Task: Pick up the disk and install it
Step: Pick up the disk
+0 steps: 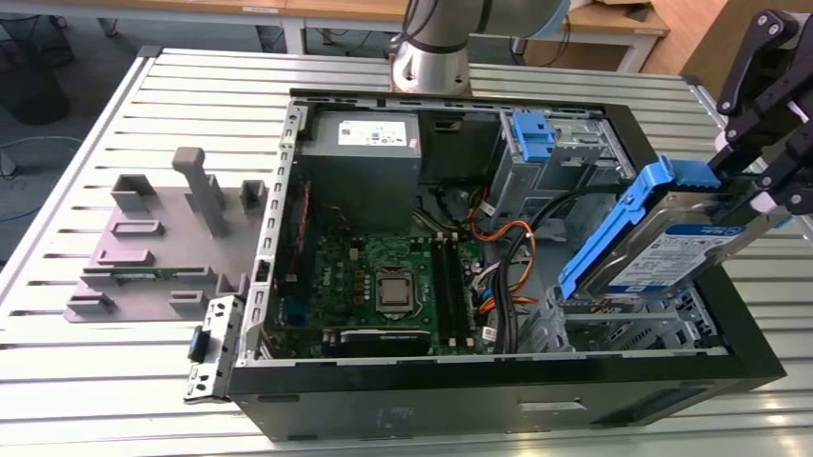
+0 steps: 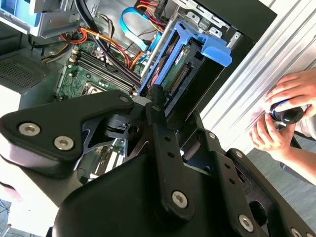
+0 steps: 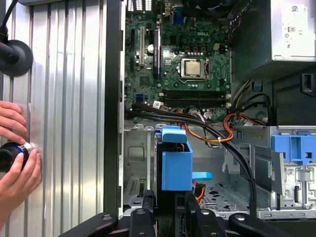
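Black-linked gripper (image 1: 752,195) pinched the disk (image 1: 667,246) by the end of its blue carrier, holding it tilted on edge at the exterior view's right, just above the open computer case's (image 1: 508,373) metal drive cage (image 1: 623,328), presumably to line it up with that bay.

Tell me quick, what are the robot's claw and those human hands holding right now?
Gripper: shut on the disk, above the computer case.
Person's hands: cupping a small dark object.

The open computer case (image 1: 508,400) lies on the desk (image 1: 76,371). The stand (image 1: 140,257) sits beside it at the exterior view's left. The disk (image 1: 680,252) hangs tilted in the gripper (image 1: 759,190) over the case's end at that view's right.
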Motion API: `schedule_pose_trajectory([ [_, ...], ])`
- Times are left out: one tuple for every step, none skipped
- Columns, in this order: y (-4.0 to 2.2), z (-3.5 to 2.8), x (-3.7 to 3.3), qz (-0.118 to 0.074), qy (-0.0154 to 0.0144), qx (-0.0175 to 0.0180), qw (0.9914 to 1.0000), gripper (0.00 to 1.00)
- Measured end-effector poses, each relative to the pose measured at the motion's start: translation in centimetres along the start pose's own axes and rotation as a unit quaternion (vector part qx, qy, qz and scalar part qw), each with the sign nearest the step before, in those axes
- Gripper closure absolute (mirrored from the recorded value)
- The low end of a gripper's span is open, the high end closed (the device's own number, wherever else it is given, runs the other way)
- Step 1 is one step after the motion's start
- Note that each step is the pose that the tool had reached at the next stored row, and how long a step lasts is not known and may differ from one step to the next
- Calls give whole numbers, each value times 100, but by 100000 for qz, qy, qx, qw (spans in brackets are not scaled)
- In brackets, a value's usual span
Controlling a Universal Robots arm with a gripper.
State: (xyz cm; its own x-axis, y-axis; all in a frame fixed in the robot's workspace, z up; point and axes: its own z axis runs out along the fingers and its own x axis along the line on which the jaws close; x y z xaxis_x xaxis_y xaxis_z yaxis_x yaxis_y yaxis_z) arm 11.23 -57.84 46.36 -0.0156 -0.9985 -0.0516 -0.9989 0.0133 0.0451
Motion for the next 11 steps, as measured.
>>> schedule_pose_trajectory([
  [-7,5,1,5,5,2,100000,65],
  [-15,11,1,6,13,1,100000,65],
  [-24,18,2,6,6,2,100000,65],
  [-30,22,2,5,15,2,100000,65],
  [-34,30,2,3,20,1,100000,65],
  [-34,40,3,8,17,1,100000,65],
  [-35,48,4,10,10,2,100000,65],
  [-35,49,4,12,11,2,100000,65],
  [-35,49,4,11,16,1,100000,65],
  [-35,49,4,8,18,1,100000,65],
  [-35,49,4,6,18,2,100000,65],
])
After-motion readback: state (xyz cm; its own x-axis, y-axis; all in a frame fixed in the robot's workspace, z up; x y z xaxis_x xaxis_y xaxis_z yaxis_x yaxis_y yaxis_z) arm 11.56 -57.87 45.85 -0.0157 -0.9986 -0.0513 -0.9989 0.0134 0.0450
